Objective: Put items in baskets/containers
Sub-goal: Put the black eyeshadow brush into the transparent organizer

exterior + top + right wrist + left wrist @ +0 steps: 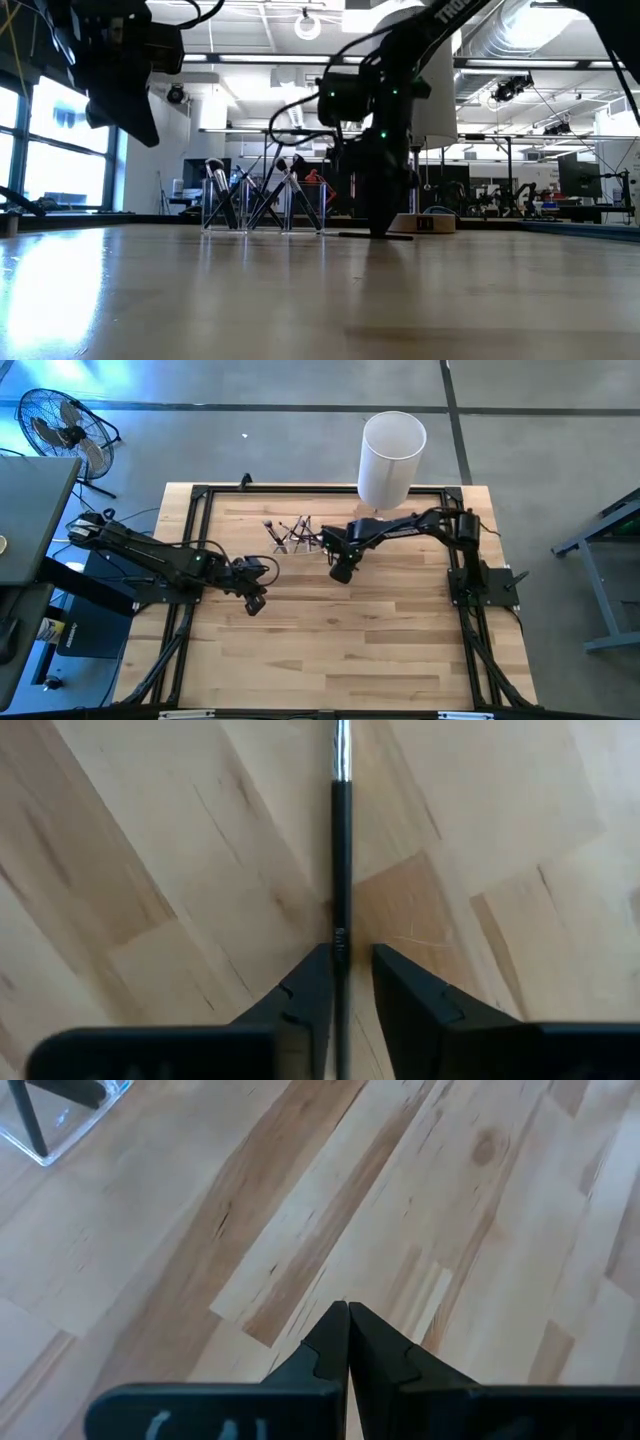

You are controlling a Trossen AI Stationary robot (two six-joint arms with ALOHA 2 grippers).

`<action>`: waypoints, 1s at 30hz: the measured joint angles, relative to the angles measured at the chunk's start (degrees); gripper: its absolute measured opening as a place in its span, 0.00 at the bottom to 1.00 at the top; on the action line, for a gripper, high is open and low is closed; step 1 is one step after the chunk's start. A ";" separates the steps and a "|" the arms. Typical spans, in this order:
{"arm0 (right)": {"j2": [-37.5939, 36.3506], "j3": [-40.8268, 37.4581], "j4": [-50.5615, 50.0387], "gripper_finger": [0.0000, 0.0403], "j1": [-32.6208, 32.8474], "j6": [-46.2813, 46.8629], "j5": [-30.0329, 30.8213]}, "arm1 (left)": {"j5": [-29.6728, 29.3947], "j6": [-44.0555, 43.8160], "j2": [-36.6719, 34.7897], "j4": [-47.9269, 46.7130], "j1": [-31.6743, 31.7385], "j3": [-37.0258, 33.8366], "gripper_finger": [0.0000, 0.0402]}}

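One thin dark brush [341,870] with a silver ferrule lies flat on the wooden table [380,640]. My right gripper [350,975] is down at the table right of the holder [342,573], narrowly open, with a finger on either side of the brush's handle. Several more brushes stand leaning in a small clear holder [290,538] near the far edge, also seen in the low view [262,205]. My left gripper [255,603] is shut on nothing and hangs above bare table, near and left of the holder. A corner of the holder [60,1120] shows in its wrist view. My right gripper comes from above, pointing down, with its fingers across the brush's dark handle [341,945]. One finger [310,985] lies close against the handle, and the other stands a small gap off. Whether either touches it I cannot tell. The brush lies flat on the table [375,236].
A tall white cylinder [390,455] on a round wooden base [425,222] stands at the far edge, just behind my right arm. A black frame borders the table. The near half of the table has free room. A fan [60,425] stands on the floor, far left.
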 joint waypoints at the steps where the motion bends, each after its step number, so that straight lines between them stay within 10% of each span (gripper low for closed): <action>1: 0.23 -0.12 0.57 0.16 -0.24 0.26 -0.95 | 0.00 0.00 0.00 0.00 0.00 0.00 0.00; 10: -0.38 -7.01 4.42 0.02 -0.53 5.42 -5.37 | 0.00 1.25 0.02 -0.36 0.00 0.00 0.00; 30: -7.11 -11.41 -2.77 0.05 11.75 20.64 -5.46 | -0.07 3.06 0.02 -0.20 0.00 0.00 0.00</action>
